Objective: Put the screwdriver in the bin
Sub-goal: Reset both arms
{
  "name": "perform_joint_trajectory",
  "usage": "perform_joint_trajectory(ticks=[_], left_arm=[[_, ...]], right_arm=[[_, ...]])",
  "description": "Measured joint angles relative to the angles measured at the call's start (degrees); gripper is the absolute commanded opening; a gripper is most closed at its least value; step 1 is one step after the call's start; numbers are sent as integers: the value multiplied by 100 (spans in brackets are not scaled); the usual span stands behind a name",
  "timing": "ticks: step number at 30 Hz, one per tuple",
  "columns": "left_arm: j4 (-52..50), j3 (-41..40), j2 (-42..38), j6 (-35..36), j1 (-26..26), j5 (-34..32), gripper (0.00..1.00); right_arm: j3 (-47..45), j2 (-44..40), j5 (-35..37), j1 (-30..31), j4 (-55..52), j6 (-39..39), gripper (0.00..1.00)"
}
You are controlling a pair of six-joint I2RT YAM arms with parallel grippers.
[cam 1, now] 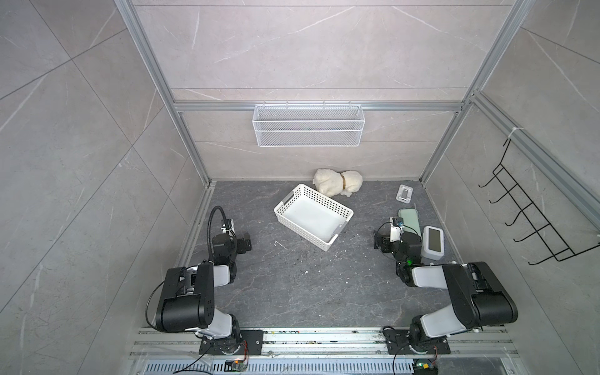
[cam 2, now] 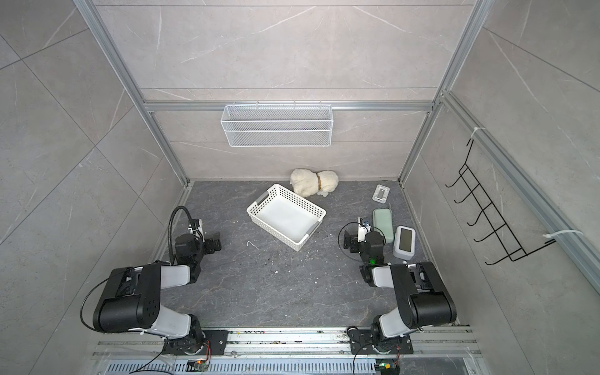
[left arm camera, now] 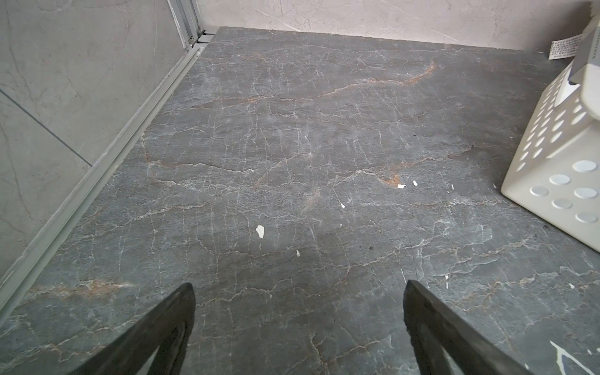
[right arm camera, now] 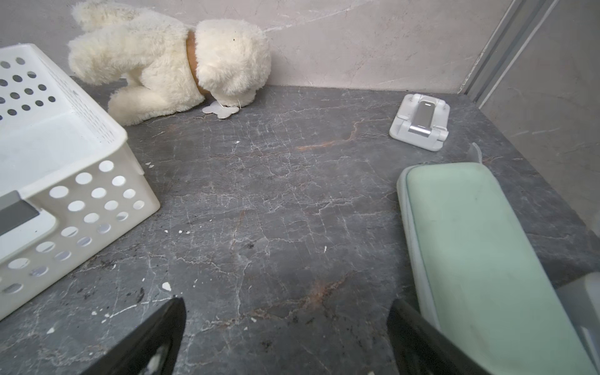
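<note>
The screwdriver is too small to pick out with certainty in any view. A thin pale sliver [cam 1: 414,206] lies at the far end of a mint-green zip case [cam 1: 409,216], but I cannot tell what it is.

The bin [cam 1: 324,198] sits askew on the tabletop [cam 1: 292,285], between its middle and its far edge, and nothing shows on its white floor in both top views. The tabletop is a dark grey slab with pale veins, rusty streaks and scattered white flecks. Pale grey stone-look panels in an aluminium frame wall it in.

A white plush dog [cam 1: 337,181] lies at the far edge against the back wall, just beside the bin's far corner. A small white phone stand [cam 1: 405,194] lies near the far right corner. The zip case and a white digital clock [cam 1: 433,242] lie along the right edge. A tiny bent wire [cam 1: 280,244] lies on the bare slab near the bin's near side.

A long white wire-mesh basket [cam 1: 308,130] hangs from the rail on the back wall, and a black wire hook rack [cam 1: 526,220] hangs on the right wall.

The left end effector [left arm camera: 297,289] hovers over bare slab near the left edge, its jaws spread wide with nothing between them. The right end effector [right arm camera: 287,303] hangs beside the zip case, its jaws likewise apart and empty.
</note>
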Motion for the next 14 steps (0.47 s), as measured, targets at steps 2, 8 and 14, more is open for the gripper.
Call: perform_joint_trajectory(ticks=[2,8,14], left_arm=[[13,0,0,0,0,-2,100],[31,0,0,0,0,0,100],[46,0,0,0,0,0,100]], right_arm=[[0,0,0,0,0,0,99],[2,0,-48,0,-9,-2,99],[35,0,-70,0,-11,-2,99]])
